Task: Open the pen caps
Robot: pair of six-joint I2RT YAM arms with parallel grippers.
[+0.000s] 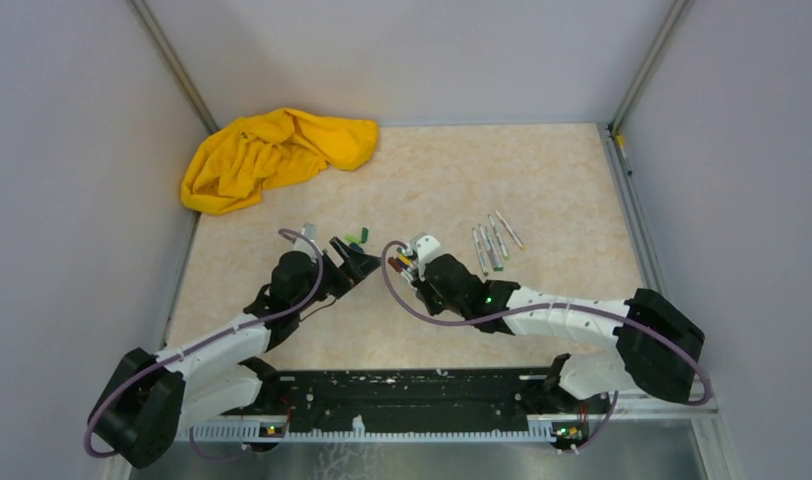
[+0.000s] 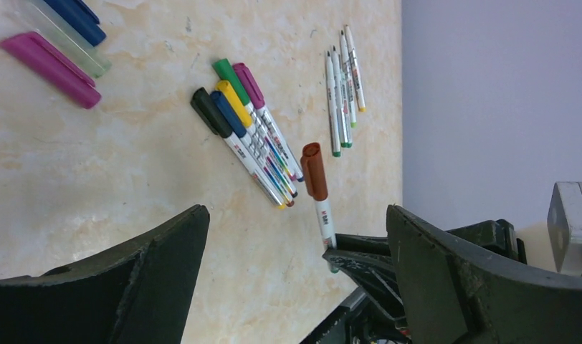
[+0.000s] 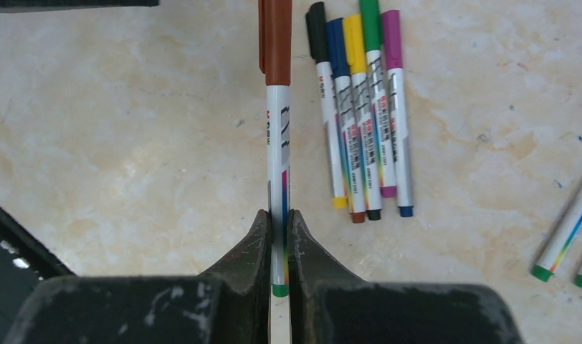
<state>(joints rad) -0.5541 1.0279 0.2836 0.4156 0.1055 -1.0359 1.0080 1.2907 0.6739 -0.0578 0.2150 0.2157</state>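
Pinched shut in the right gripper point(image 3: 279, 218), low on the barrel: a pen point(image 3: 277, 143), brown cap point(image 3: 275, 43) on and aimed at the left gripper point(image 2: 295, 272). Left fingers point(image 2: 166, 265) spread wide, holding nothing, facing the brown cap but apart from it. Just beside the pen, flat on the table point(image 3: 130, 143): five capped pens point(image 3: 360, 115) in a tight row, black, blue, yellow, green, purple. Farther right: uncapped pens point(image 2: 343, 79). Out past the left gripper: loose caps point(image 2: 50, 68). In the far left corner: a yellow cloth point(image 1: 272, 155).
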